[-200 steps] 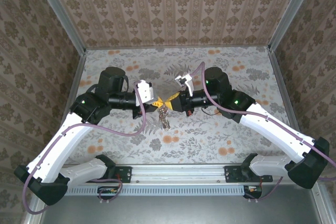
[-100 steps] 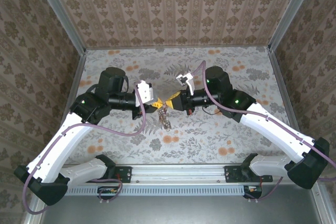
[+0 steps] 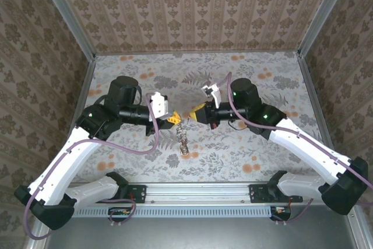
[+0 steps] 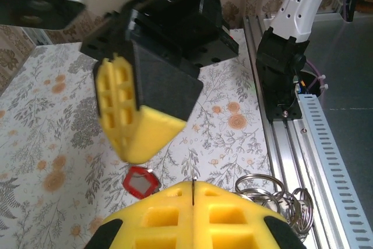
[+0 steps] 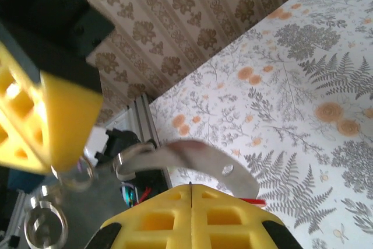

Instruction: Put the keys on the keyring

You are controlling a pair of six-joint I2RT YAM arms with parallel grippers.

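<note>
Red key (image 4: 140, 181), silvery keyring (image 4: 280, 196), beige floral table (image 4: 52, 115).

The fingertips of the left hand (image 4: 193, 205) and the right hand (image 5: 190, 202) are moulded in matt yellow plastic with a recessed lattice and are backed by matt black housings. The keyring (image 4: 274, 193) is formed of thin, bright, glossy metal wire. The blade of the key (image 5: 198, 158) is seen as smooth, flat, dull-silver metal. The second key (image 4: 140, 181) is headed in red plastic. The desk (image 3: 233, 155) is covered with a matt floral print and edged by a brushed aluminium rail (image 3: 198, 193).
</note>
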